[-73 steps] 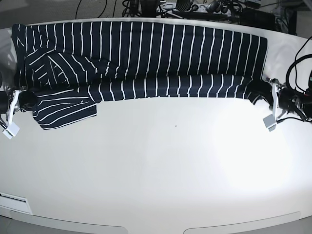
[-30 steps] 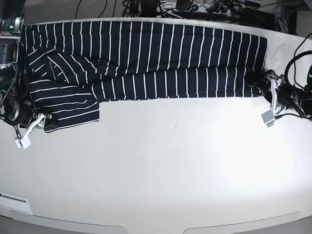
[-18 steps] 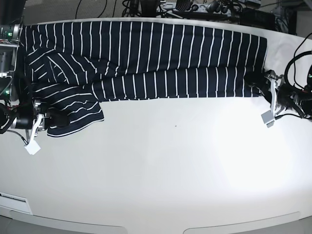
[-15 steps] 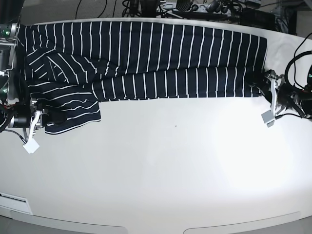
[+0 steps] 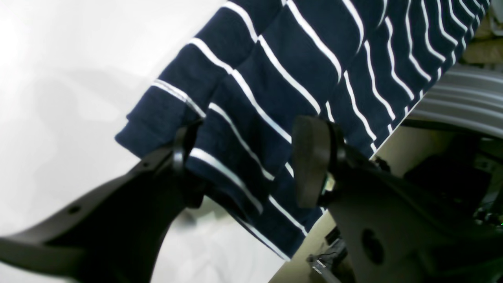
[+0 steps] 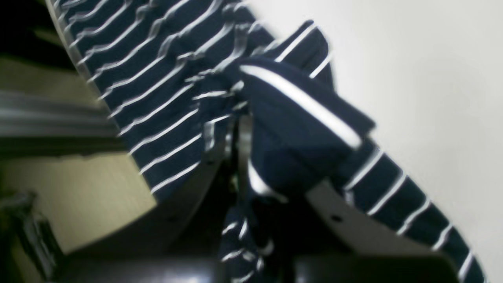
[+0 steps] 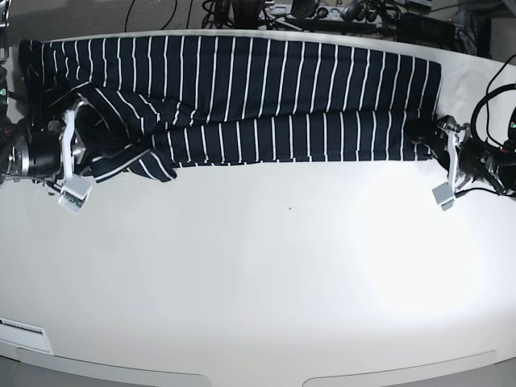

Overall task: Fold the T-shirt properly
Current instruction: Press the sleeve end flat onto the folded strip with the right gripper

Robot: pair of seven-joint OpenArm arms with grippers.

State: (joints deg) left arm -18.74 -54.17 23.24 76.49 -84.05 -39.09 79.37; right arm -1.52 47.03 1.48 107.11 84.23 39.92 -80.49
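Base view is bright overall, with a big blown-out glare patch on the white table (image 7: 403, 266) toward its right side, and the table edges bow like a fisheye lens. The left wrist view is sharp on the T-shirt (image 5: 275, 78), though the table there is washed out nearly pure white. The right wrist view is the worst: smeared with motion blur, stripes ghosting, dark murk along the bottom.
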